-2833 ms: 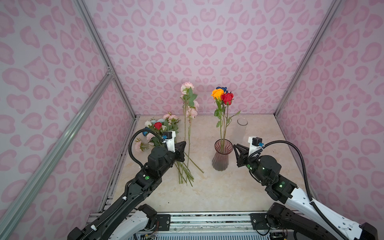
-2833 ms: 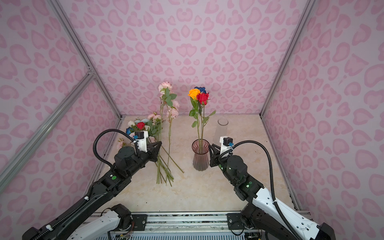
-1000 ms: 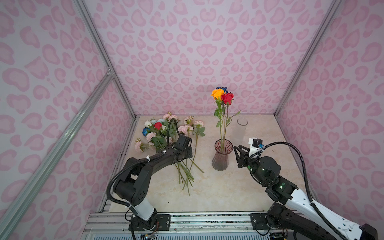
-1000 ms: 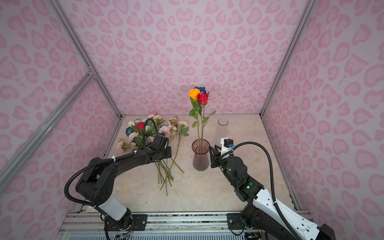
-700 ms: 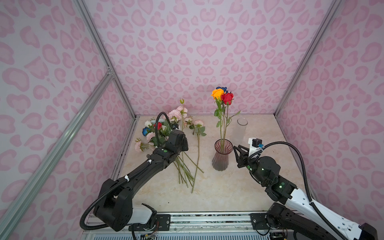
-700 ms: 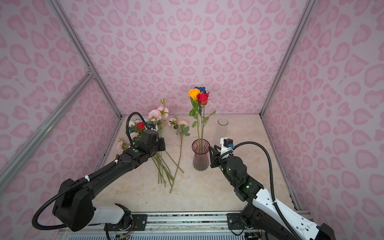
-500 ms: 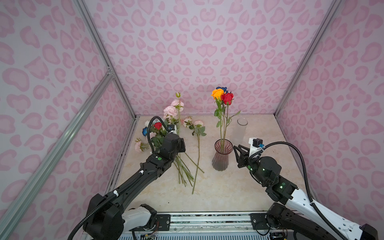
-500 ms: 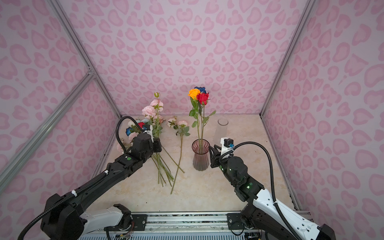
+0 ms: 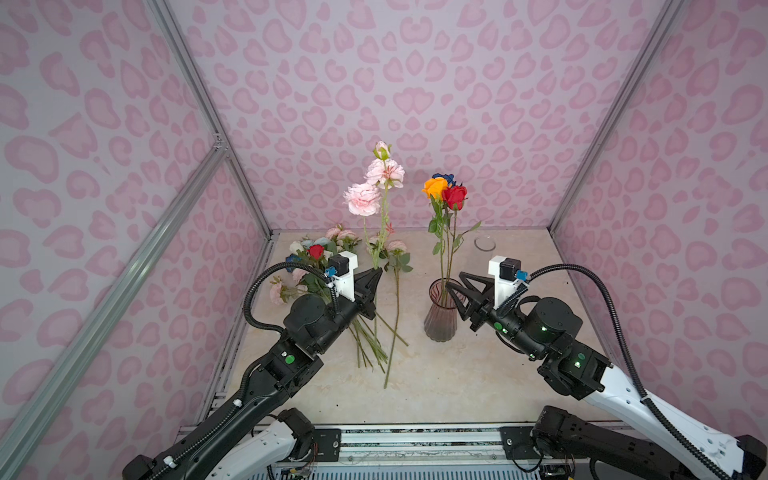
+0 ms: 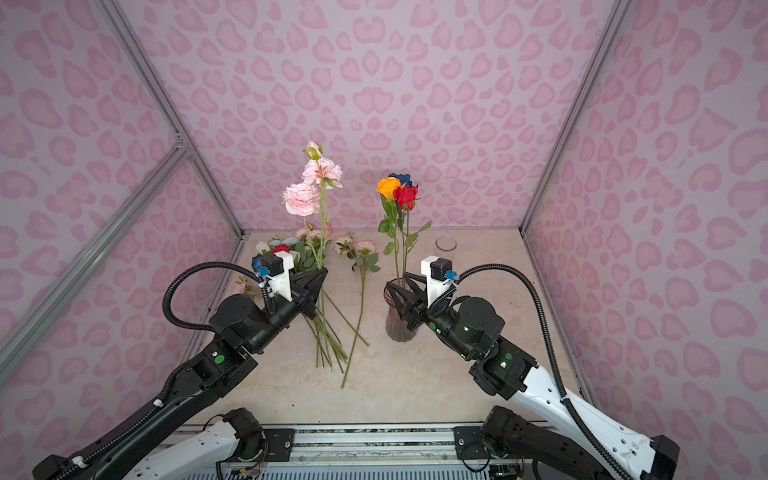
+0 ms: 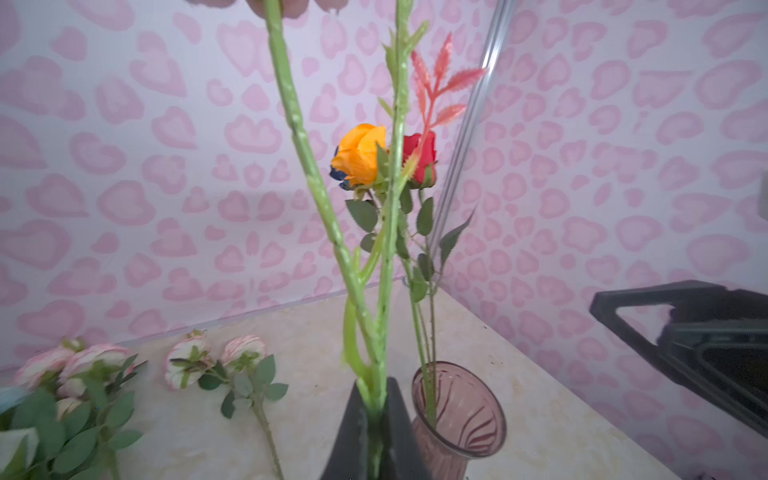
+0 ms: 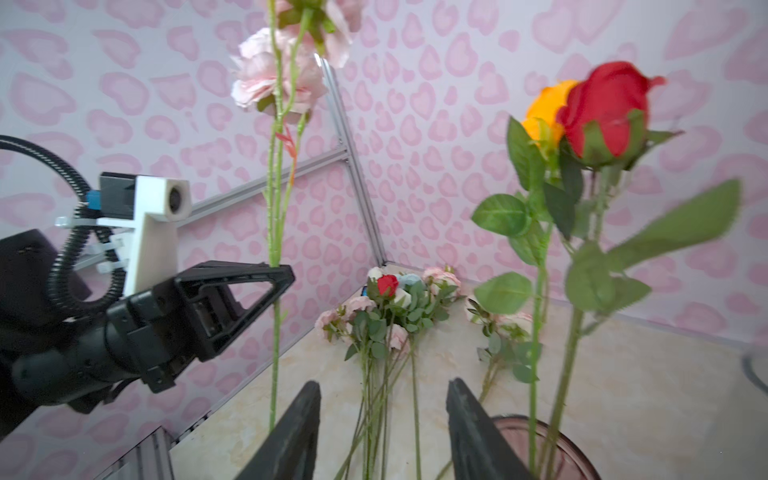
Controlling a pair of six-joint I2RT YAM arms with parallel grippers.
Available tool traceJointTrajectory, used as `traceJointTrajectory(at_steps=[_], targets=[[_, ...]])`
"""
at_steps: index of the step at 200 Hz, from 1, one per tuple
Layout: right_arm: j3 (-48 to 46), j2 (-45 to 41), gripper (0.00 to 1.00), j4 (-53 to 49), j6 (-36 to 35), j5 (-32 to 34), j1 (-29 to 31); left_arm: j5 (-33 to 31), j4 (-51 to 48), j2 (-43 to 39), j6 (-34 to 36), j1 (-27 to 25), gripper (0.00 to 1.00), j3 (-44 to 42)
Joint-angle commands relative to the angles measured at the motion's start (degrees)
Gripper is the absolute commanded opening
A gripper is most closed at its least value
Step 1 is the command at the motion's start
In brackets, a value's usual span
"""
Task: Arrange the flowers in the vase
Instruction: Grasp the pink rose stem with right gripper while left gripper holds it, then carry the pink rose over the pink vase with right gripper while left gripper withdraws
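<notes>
1. Vase (image 9: 441,316) stands upright on the bench (image 9: 478,374) and holds three roses (image 9: 446,193): orange, red, dark blue.
2. Left tool (image 9: 375,273) pinches one pink spray (image 9: 362,198), two blooms and one bud, upright at the vase's 9 o'clock.
3. Remaining flowers (image 9: 316,251) lie at its 10 o'clock.
4. Right wrist view shows the right tool (image 12: 383,382) spread; left wrist view all but cuts off the spray's blooms, which are plain in both top views.

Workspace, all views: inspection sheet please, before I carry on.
Surface: beige marbled tabletop; nothing seen.
Job's things: vase upright with orange, red, dark blue flowers; pink spray held upright; other flowers lying on tabletop.
Clutter: small clear glass at the back.
Grippers: left gripper shut on pink spray; right gripper open, empty, beside vase.
Cables: black cable looped on each arm; no snag seen.
Surroundings: pink patterned walls, metal frame.
</notes>
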Motion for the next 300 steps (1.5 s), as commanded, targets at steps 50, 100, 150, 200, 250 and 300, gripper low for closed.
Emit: traceJointTrajectory(at_steps=[50,100,150,200,250,300], targets=[[8.4,11.4,0.51,7.6,3.4,-8.4,4.7,5.8,2.6,1.6,1.7,-7.7,0.03,2.5],[8.8,14.8,0.43,10.3,6.2,-9.4,4.7,5.2,2.2,0.6,2.0,-8.5,0.03,1.3],[8.9,16.3,0.06,13.2,8.3,-9.1,4.7,5.0,1.6,0.6,2.3,-8.6,0.04,1.2],[9.9,16.7,0.00,13.1,8.3,-9.1,4.9,-0.1,0.2,-0.3,1.2,-8.6,0.33,0.8],[15.0,15.1,0.00,6.7,0.7,-2.9,4.6,-7.7,-5.7,-4.4,-0.4,-8.6,0.52,-0.6],[26.5,13.4,0.00,-2.2,-11.3,3.9,-0.1,-14.0,-10.0,-11.3,-3.9,-8.6,0.52,-6.4]])
